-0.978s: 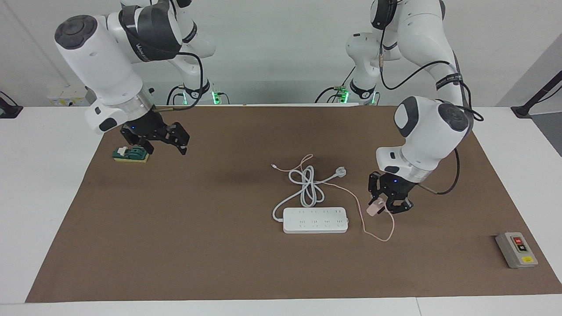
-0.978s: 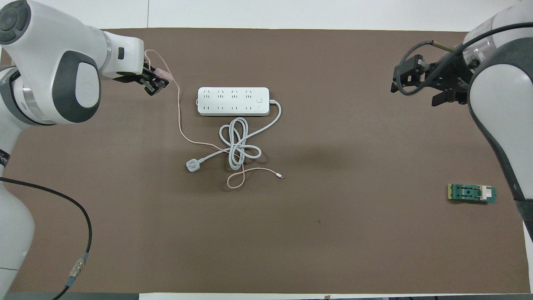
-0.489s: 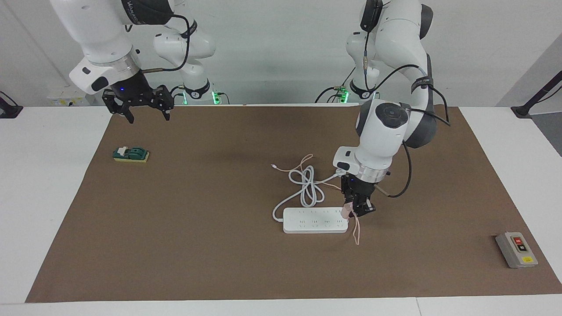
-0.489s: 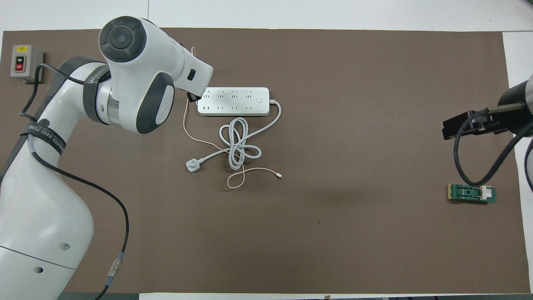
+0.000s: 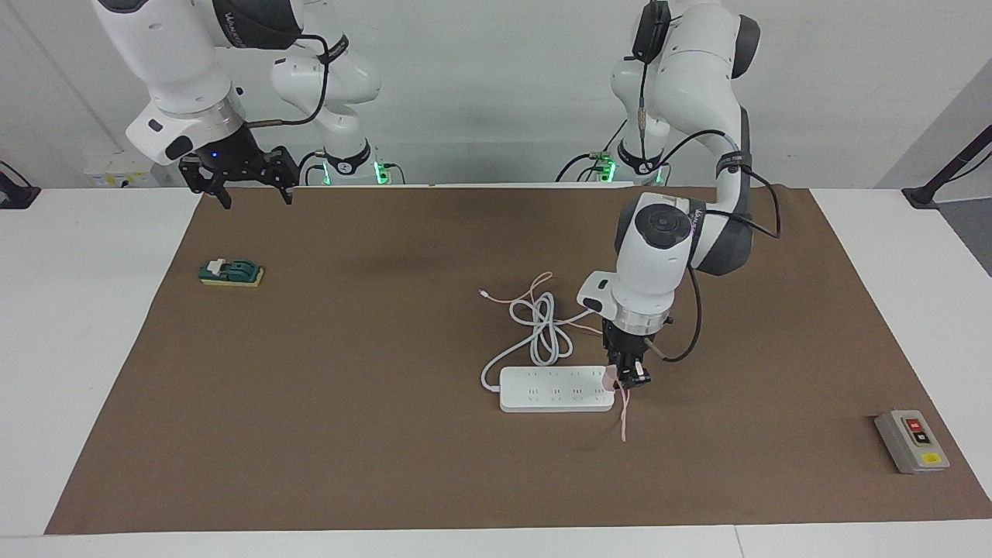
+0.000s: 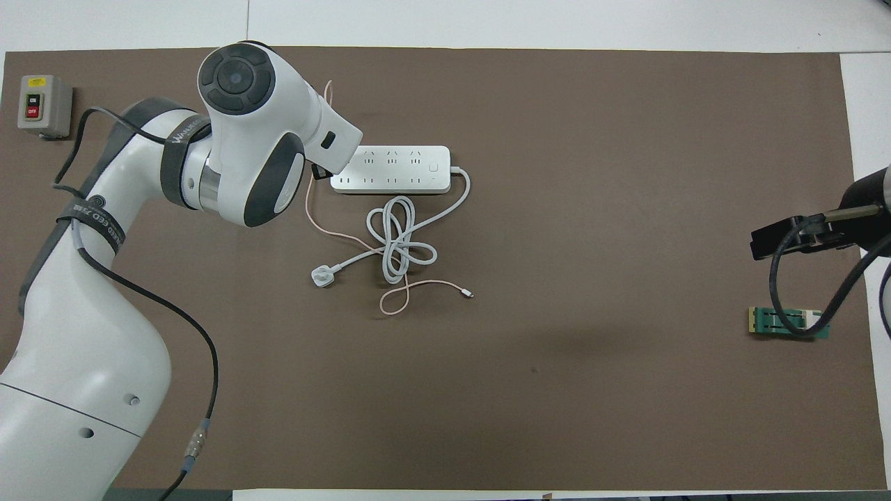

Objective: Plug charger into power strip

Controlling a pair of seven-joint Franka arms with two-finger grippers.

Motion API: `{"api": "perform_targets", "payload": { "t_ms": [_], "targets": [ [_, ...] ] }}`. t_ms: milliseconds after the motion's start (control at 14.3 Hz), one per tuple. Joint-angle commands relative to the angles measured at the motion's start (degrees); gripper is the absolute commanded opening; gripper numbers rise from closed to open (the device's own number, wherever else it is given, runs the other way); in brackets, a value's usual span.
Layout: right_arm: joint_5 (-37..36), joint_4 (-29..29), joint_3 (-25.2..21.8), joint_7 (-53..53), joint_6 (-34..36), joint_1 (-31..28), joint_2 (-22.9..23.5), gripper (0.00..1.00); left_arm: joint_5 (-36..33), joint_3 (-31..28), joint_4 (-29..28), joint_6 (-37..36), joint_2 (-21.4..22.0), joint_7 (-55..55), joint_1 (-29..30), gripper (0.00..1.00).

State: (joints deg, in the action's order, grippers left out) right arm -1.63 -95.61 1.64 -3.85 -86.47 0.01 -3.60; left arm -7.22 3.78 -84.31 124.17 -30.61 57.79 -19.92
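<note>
The white power strip [image 5: 554,389] lies flat on the brown mat, its thick white cord [image 5: 542,329] looped nearer to the robots. It also shows in the overhead view [image 6: 397,169]. My left gripper [image 5: 626,377] points down over the strip's end toward the left arm's side, shut on the pale pink charger [image 5: 612,377]. The charger is held above the strip's top surface; its prongs are hidden. Its thin pink cable [image 5: 625,415] hangs to the mat. In the overhead view my left wrist hides the charger. My right gripper [image 5: 258,200] is open and empty, raised over the mat's edge by its base.
A green and white block [image 5: 231,272] lies at the right arm's end of the mat. A grey box with red and black buttons [image 5: 911,441] sits at the left arm's end, farther from the robots. The cord's round white plug [image 5: 601,302] lies beside my left wrist.
My left gripper carried the charger from beside the strip to over its end, then settled lower. My right gripper stayed about as high and drew back toward its base.
</note>
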Motion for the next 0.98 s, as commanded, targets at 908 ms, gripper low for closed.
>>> {"api": "perform_targets", "payload": {
  "t_ms": [908],
  "targets": [
    [-0.13,0.60,1.44,0.86,1.56,-0.89,-0.80,1.00,-0.60,0.53,-4.02,1.69,-0.15,5.23,-0.64,0.00]
  ]
}}
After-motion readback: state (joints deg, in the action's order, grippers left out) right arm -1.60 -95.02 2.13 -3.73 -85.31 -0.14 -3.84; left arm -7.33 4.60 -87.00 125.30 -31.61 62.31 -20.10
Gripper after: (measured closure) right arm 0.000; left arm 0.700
